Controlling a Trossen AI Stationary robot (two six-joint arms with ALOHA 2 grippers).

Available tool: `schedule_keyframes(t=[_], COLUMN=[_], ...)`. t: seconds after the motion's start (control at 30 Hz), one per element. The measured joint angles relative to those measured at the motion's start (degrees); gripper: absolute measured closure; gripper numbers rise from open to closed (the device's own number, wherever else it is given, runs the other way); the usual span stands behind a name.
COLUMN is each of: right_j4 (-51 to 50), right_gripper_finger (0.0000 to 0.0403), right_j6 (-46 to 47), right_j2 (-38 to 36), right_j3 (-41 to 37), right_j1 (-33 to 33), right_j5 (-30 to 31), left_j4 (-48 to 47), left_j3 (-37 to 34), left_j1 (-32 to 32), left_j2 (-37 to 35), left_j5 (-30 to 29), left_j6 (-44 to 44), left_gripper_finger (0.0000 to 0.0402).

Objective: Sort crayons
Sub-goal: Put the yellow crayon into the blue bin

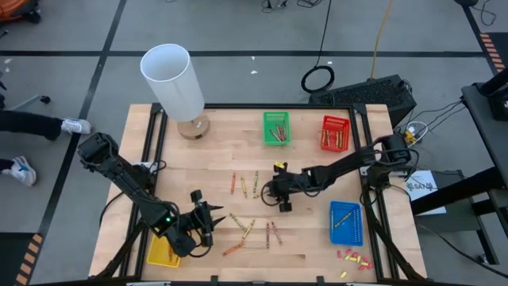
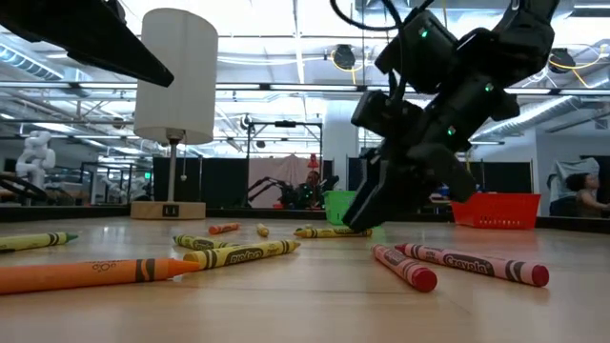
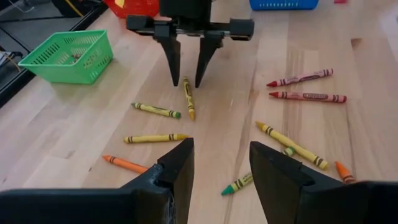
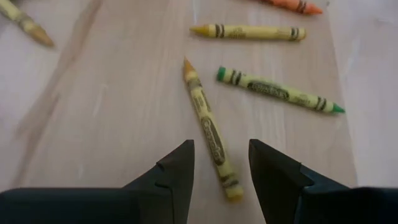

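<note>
Crayons (image 1: 252, 226): thin paper-wrapped sticks, red, orange, yellow, strewn mid-desk (image 1: 214, 135). Green basket (image 1: 276, 128) and red basket (image 1: 335, 133), far edge, hold several; blue basket (image 1: 345, 222), right edge, perhaps one. Right end effector (image 4: 219, 163) released, astride a yellow crayon (image 4: 210, 129). Left end effector (image 3: 219, 165) released, empty.

Crayons (image 3: 188, 98) yellow, orange, red; baskets green (image 1: 276, 128), red (image 1: 335, 133), blue (image 1: 345, 222), yellow (image 1: 162, 253).

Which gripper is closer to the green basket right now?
Right. The right gripper hangs open mid-table, a short way in front of the green basket. The left gripper is open at the table's near left, much farther away.
</note>
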Motion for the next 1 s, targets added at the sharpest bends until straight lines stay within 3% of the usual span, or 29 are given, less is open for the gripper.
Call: schedule_keyframes(t=[0.27,0.67,1.0], right_j4=[-2.8,-6.8,-13.9], right_gripper_finger=[0.0279,0.0395,0.0399], right_j6=[-1.0,2.4,4.9], right_j2=[0.3,1.0,-4.3], right_j3=[0.0,0.2,-0.1], right_j1=[-0.6,-0.1,4.1], right_j5=[-4.5,-4.7,-4.3], left_j4=[0.0,0.0,0.1], left_j3=[0.0,0.0,0.0], left_j1=[0.0,0.0,0.0], left_j2=[0.0,0.0,0.0], left_j5=[0.0,0.0,0.0], left_j6=[0.2,0.3,0.3], left_gripper_finger=[0.0246,0.0246,0.0246])
